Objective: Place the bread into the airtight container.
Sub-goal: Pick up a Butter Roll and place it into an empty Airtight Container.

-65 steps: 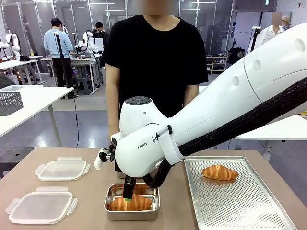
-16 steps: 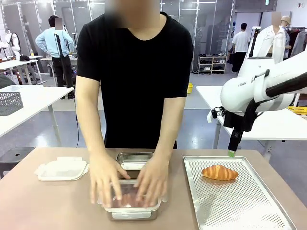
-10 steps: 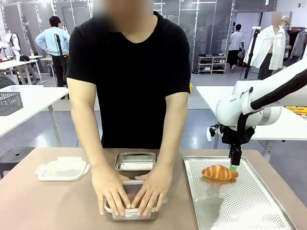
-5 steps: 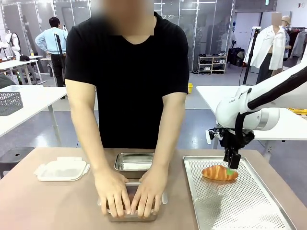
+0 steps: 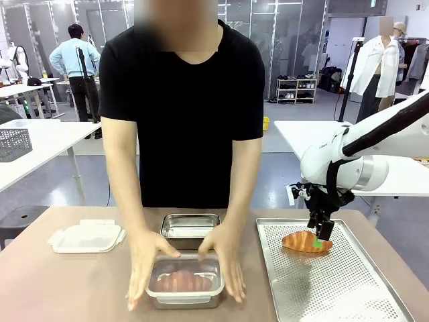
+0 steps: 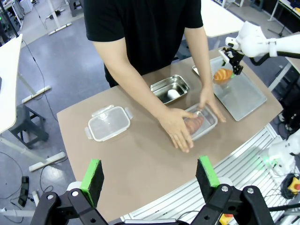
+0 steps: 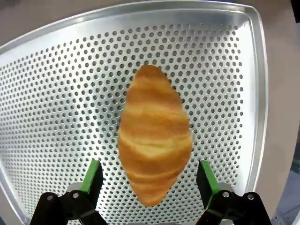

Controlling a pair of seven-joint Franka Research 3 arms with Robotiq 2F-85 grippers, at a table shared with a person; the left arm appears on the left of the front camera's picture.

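Observation:
A golden croissant, the bread [image 5: 305, 242], lies at the far end of the perforated metal tray [image 5: 335, 288]. My right gripper [image 5: 320, 234] hangs open just over its right end; in the right wrist view the green fingers straddle the bread [image 7: 154, 140] without touching it. An empty steel airtight container [image 5: 190, 226] stands at the table's middle. In front of it is a second container [image 5: 184, 282] with a clear lid on and a croissant inside, a person's hands flat at both its sides. My left gripper [image 6: 149, 173] is open, high above the table.
A clear plastic lid [image 5: 87, 236] lies on the table at the left. The person stands at the far edge, arms reaching over the empty container. The tray's near half is bare. The left part of the table [image 5: 60, 288] is otherwise free.
My right gripper has come down onto the croissant's right end. The person's hands have slid off the lid to the sides of the near container.

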